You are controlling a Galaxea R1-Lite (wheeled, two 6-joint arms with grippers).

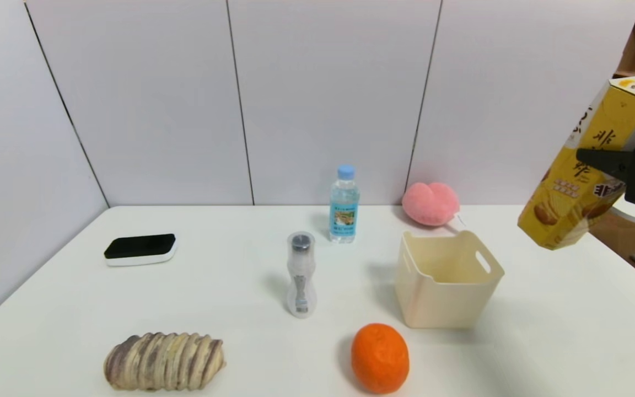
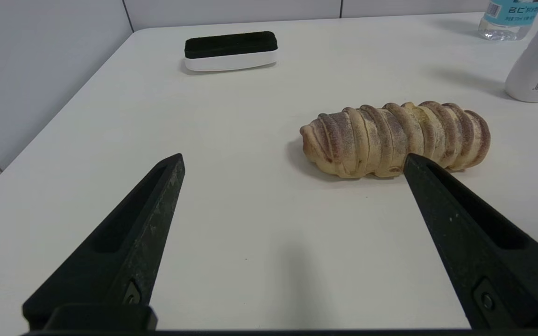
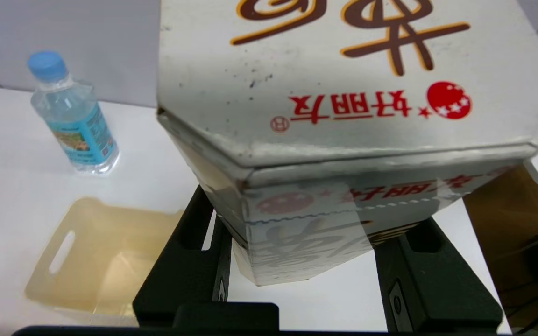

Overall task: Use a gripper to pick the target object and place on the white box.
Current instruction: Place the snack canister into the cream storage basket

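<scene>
We find the black right gripper point(image 3: 304, 228) clenched on the tall yellow hexagonal carton point(image 1: 587, 165), tilted above and to the right of the cream plastic bin point(image 1: 444, 300). We advise carrying it left over the bin, righting it, lowering slowly, then releasing.

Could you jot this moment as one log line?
right claw: gripping chip carton | carton: tilted, in the air | bin: on table
</scene>
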